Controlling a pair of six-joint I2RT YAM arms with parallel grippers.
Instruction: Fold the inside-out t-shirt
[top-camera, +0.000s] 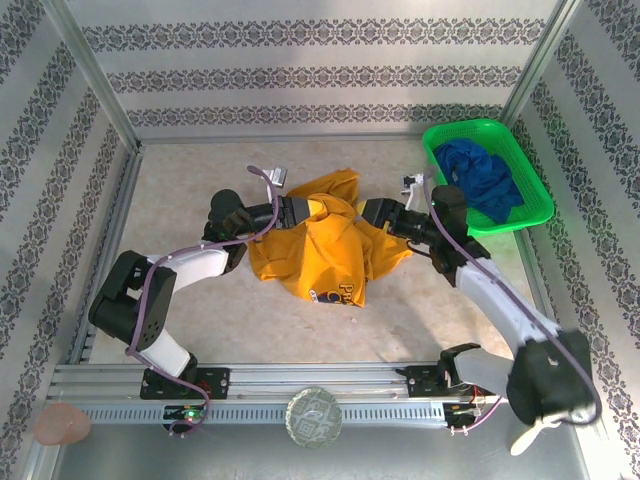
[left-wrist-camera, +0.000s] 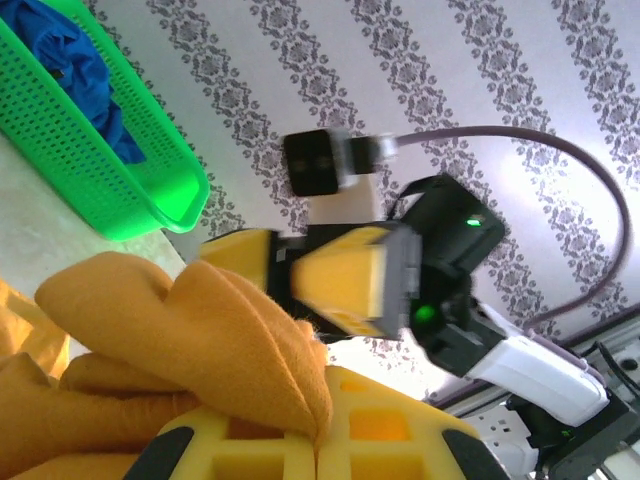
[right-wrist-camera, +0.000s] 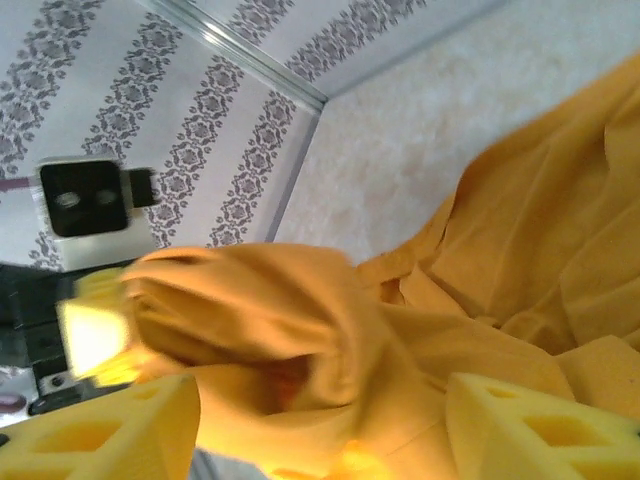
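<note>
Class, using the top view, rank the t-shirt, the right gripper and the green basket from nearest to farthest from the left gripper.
1. t-shirt: clamped in the left gripper, mid-table.
2. right gripper: just to the right, across the bunched cloth.
3. basket: far right corner.

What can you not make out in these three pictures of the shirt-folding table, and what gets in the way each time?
1. Dark print on the mustard orange-yellow cloth t-shirt: top view, creased and too small to read.
2. Crumpled dark blue garment in the green plastic mesh basket: left wrist view, cut off by the frame edge.
3. Left pincer: right wrist view, blurred, tips buried in a shirt fold.
</note>
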